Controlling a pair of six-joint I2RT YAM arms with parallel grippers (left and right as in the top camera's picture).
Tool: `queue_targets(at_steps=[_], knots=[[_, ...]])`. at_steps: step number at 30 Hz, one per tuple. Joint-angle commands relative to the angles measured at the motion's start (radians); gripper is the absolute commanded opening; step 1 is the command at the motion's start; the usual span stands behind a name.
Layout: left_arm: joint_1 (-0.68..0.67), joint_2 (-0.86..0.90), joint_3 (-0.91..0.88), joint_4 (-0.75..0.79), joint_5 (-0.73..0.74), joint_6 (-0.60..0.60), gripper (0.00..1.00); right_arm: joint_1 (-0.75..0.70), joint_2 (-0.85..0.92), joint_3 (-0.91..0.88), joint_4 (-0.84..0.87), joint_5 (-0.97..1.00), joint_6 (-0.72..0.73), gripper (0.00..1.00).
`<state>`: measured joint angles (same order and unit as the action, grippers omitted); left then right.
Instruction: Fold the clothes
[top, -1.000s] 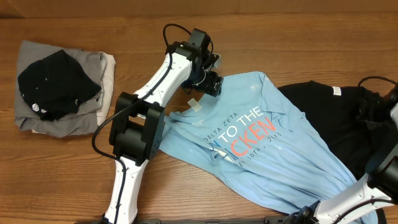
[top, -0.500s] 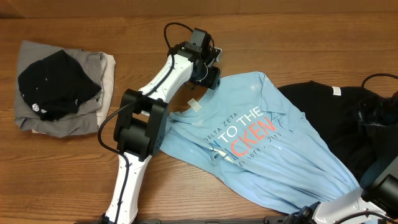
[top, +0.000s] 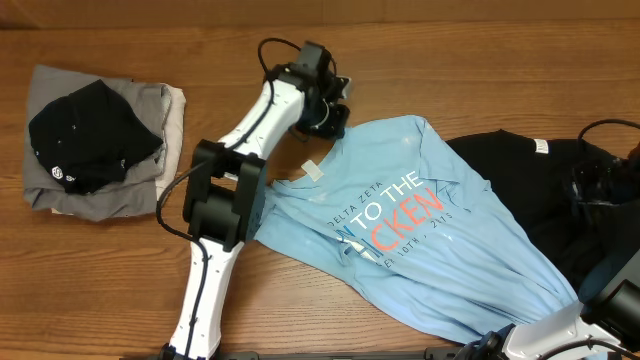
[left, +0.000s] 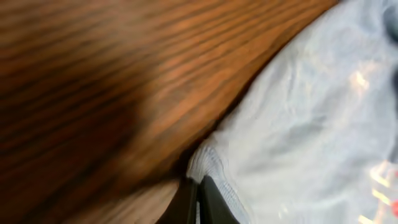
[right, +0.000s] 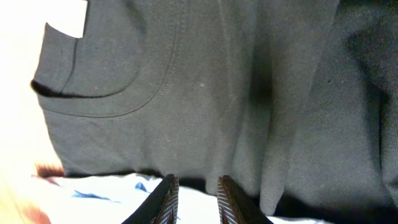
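Observation:
The light-blue T-shirt (top: 420, 215) lies spread across the middle of the table, its blue and red print facing up. My left gripper (top: 330, 118) is at the shirt's far left corner. In the left wrist view this gripper (left: 198, 182) is shut on the shirt's ribbed edge (left: 210, 163), right where cloth meets wood. A black garment (top: 520, 190) lies to the right, partly under the blue shirt. My right gripper (right: 194, 180) hovers where the black garment (right: 205, 87) meets the light-blue cloth (right: 112, 193). Its fingers stand a little apart with nothing clamped between them.
A stack of grey, beige and black clothes (top: 95, 140) sits at the far left of the wooden table (top: 450, 60). The left arm (top: 225, 190) stretches from the front edge up to the shirt. The right arm's base (top: 560, 330) is at the front right corner.
My left gripper has closed on the shirt's corner and shifted slightly up and left. The right gripper's fingers have narrowed a little; that arm has risen a little and moved sideways.

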<state>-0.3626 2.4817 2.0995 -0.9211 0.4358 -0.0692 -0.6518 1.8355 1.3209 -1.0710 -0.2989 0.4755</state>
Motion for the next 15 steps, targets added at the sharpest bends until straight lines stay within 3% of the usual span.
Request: queue_targets(at_steps=[1,5,9,15], knots=[[0.084,0.003,0.165,-0.079,0.037,-0.013,0.04,0.006,-0.012,-0.06,0.01,0.036,0.02,0.25],[0.165,0.003,0.301,-0.19,0.036,0.014,0.04,0.006,-0.011,-0.139,0.051,0.097,0.057,0.24],[0.201,0.003,0.323,-0.242,0.027,0.022,0.04,0.006,-0.01,-0.213,0.132,0.117,0.084,0.24],[0.227,0.003,0.325,-0.309,-0.018,0.07,0.04,0.005,-0.007,-0.407,0.406,0.259,0.261,0.18]])
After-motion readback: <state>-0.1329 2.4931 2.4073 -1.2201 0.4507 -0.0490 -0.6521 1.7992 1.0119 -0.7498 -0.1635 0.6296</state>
